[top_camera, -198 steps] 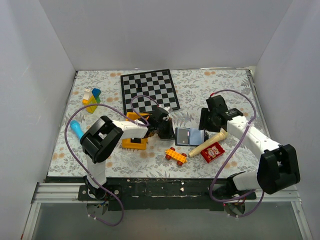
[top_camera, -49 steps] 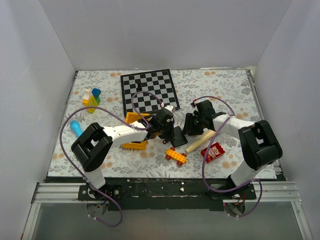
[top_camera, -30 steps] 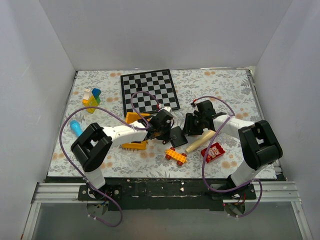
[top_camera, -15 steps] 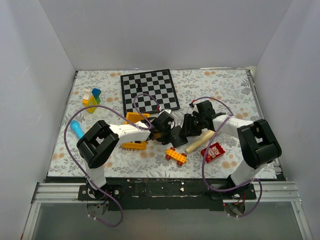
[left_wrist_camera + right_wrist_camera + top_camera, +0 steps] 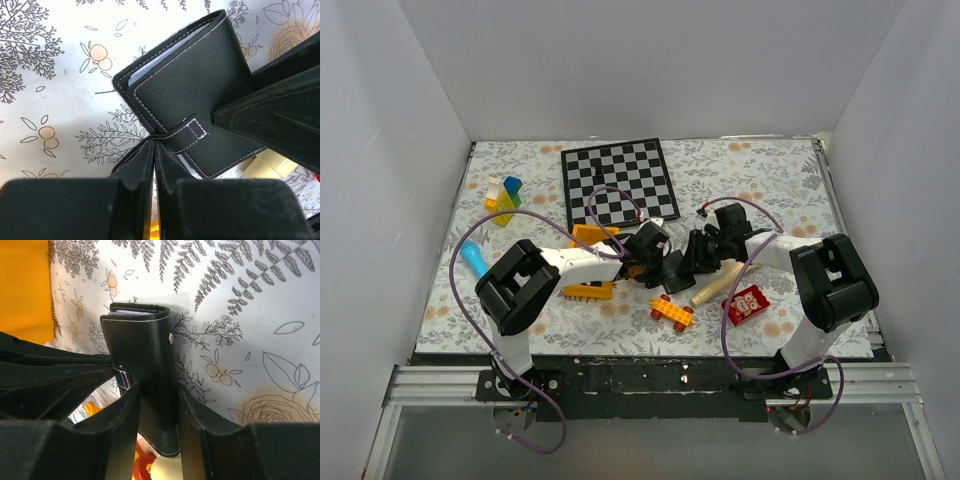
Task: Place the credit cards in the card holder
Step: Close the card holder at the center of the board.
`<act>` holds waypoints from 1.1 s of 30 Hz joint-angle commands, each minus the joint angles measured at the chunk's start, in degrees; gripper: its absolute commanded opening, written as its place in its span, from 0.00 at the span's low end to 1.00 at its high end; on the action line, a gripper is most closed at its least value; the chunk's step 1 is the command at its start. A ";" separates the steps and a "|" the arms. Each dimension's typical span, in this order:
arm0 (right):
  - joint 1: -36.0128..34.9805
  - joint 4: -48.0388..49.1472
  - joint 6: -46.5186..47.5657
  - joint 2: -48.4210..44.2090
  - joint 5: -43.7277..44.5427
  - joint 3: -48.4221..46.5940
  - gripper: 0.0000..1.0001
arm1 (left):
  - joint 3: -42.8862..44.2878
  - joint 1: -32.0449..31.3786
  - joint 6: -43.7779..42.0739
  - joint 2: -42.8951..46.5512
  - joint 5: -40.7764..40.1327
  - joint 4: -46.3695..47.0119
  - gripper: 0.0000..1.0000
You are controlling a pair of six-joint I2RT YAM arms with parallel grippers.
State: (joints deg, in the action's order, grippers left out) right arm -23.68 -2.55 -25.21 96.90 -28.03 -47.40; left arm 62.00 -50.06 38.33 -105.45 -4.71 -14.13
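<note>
My right gripper [image 5: 157,407] clamps the folded holder [image 5: 145,345] flat on the table [image 5: 240,300], and my left gripper [image 5: 153,150] pinches its tab [image 5: 192,131]. No cards show, so they're likely inside. Next I press the tab shut.

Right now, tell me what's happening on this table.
Both arms are on the card holder in the middle of the table. The right gripper clamps its folded body, while the left gripper pinches its snap tab. The holder is folded over, and the tab looks unfastened.
</note>
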 commanded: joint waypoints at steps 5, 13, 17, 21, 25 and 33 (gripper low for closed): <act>-0.75 1.05 0.08 -2.06 -3.61 2.39 0.29 | 0.05 -0.12 -0.18 -5.03 0.67 0.42 0.02; -0.49 -3.15 -0.10 -9.35 2.34 1.96 0.03 | -0.91 0.40 -0.27 -2.76 -0.56 -0.37 0.01; -0.58 -14.57 2.44 -14.18 15.61 -1.99 0.01 | -1.88 1.81 -0.53 3.74 -1.79 -1.78 0.03; -1.71 -24.67 4.46 -20.25 30.36 -6.82 0.01 | -3.55 4.09 -0.80 11.82 -2.50 -3.09 0.09; -6.28 -34.08 5.79 -20.88 47.15 -14.28 0.01 | -4.95 6.81 -0.80 18.07 -1.97 -4.06 0.12; -17.44 -47.63 4.04 -2.71 73.53 -27.03 0.01 | -8.38 10.51 -1.15 26.60 -2.32 -5.47 0.14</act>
State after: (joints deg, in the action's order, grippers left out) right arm -36.95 -40.45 -20.60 84.55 28.03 -70.00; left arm 56.12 -40.58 37.98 -82.13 -5.69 -17.78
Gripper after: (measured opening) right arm 0.060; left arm 0.136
